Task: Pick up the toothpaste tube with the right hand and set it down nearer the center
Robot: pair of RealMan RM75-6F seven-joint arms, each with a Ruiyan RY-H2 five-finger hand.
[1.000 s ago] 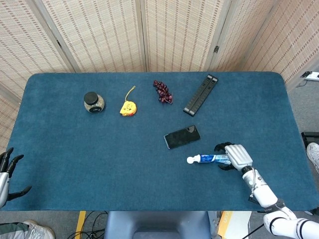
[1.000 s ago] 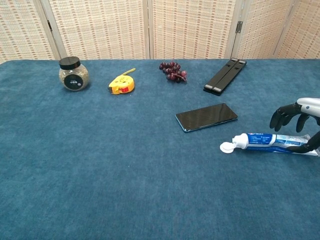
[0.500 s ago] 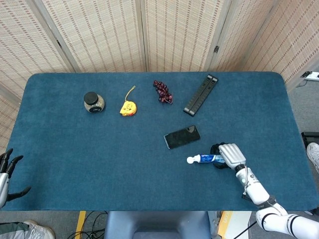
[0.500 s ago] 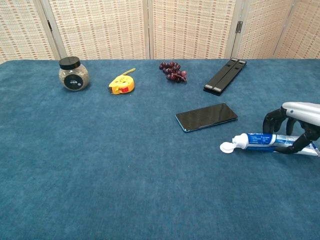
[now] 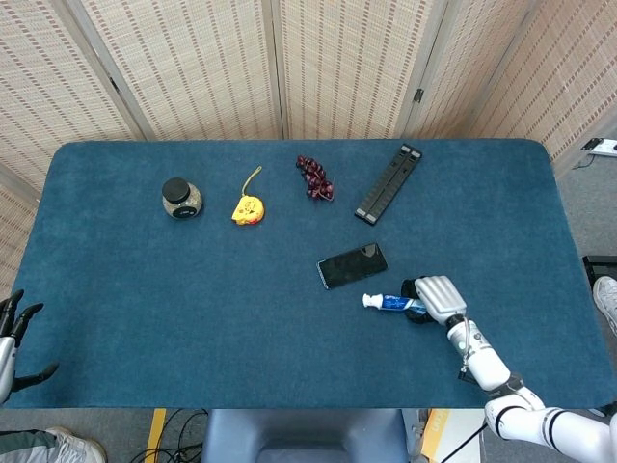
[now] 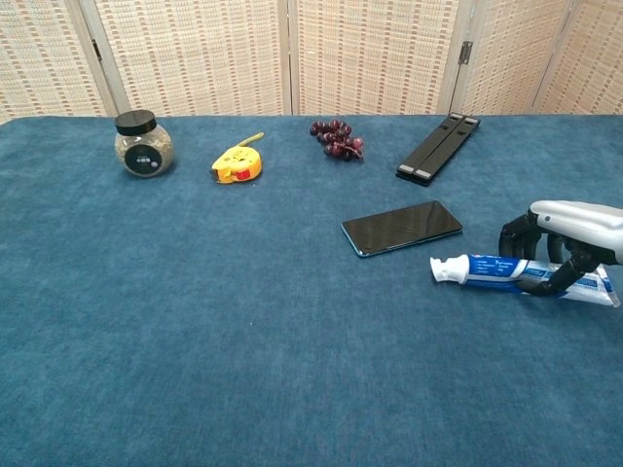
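The toothpaste tube (image 5: 388, 303) (image 6: 489, 272) is white and blue, lying nearly level with its white cap pointing left, just below the black phone. My right hand (image 5: 435, 297) (image 6: 563, 237) grips the tube's rear half, with fingers curled over the top and the thumb across its near side. The tube's tail sticks out past the hand on the right in the chest view. My left hand (image 5: 10, 340) hangs off the table's near left corner, fingers spread and holding nothing.
A black phone (image 5: 353, 265) (image 6: 402, 228) lies close above and left of the tube. Further back are a black folded stand (image 5: 388, 182), purple grapes (image 5: 315, 177), a yellow tape measure (image 5: 249, 207) and a small jar (image 5: 181, 198). The blue cloth table (image 5: 193, 318) spreads to the left.
My right hand slid left along the tube and closed around it. The tube shifted slightly up and back toward the phone, with its cap end raised.
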